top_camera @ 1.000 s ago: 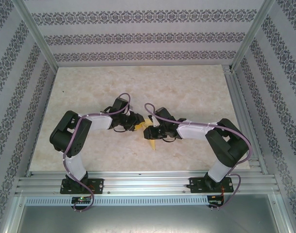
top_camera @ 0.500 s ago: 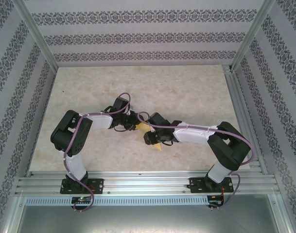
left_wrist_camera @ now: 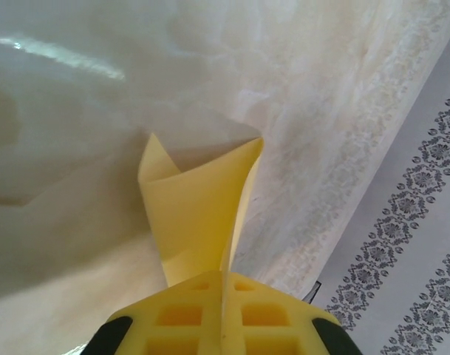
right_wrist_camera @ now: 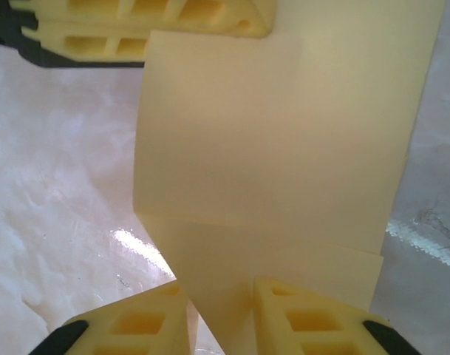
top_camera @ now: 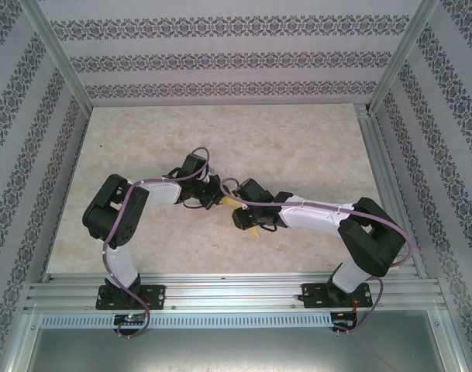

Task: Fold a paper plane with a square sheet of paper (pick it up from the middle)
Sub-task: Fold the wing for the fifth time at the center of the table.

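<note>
The pale-yellow sheet of paper point(left_wrist_camera: 199, 207), folded with a flap curling open at its far end, sticks out from between my left gripper's point(left_wrist_camera: 225, 275) yellow pads, which are shut on its near edge. In the top view both grippers meet at the table's middle: the left gripper point(top_camera: 218, 198) and the right gripper point(top_camera: 239, 213), with small bits of paper point(top_camera: 253, 230) showing beside them. In the right wrist view the folded paper point(right_wrist_camera: 284, 133) hangs in layers. Its lower part runs down between my right gripper's point(right_wrist_camera: 221, 292) pads, which stand apart. The left gripper's fingers point(right_wrist_camera: 151, 22) hold its top edge.
The marbled beige table point(top_camera: 298, 139) stretches behind and beside the arms. Patterned walls with aluminium posts point(top_camera: 57, 58) close it in on three sides. A metal rail point(top_camera: 236, 294) carrying both arm bases runs along the near edge.
My left gripper has closed on the paper. My right arm has turned its gripper almost in place, bringing its fingers around the paper, which is now mostly covered from above.
</note>
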You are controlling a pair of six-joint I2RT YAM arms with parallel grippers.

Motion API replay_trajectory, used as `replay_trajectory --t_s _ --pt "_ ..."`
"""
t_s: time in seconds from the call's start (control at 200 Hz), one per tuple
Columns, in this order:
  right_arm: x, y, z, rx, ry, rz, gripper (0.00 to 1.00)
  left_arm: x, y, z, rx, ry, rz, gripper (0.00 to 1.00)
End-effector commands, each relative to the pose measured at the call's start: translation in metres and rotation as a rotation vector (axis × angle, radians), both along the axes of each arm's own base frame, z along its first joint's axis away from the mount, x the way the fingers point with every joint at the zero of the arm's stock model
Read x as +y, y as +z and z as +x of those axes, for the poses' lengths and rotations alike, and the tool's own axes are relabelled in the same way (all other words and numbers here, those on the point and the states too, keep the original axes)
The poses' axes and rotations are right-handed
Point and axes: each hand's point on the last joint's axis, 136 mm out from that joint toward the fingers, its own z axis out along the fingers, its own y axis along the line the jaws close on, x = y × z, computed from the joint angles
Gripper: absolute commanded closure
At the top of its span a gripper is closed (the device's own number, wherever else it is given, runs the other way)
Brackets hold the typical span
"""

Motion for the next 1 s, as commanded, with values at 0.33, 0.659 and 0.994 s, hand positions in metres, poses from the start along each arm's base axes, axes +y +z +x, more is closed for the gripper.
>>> replay_trajectory --t_s 0.33,0.659,0.994 --pt "-0.023 0.019 -0.001 -0.171 0.146 -0.103 0.56 -0.007 -0.002 0.001 0.058 -0.016 0.001 1.00" --pt "-0.020 0.000 -0.008 -0.162 0.245 -0.225 0.54 -0.008 -0.001 0.001 0.061 -0.023 0.001 1.00" --pt "-0.019 -0.005 -0.010 -0.158 0.235 -0.268 0.56 -0.008 0.000 0.002 0.063 -0.023 -0.001 1.00"
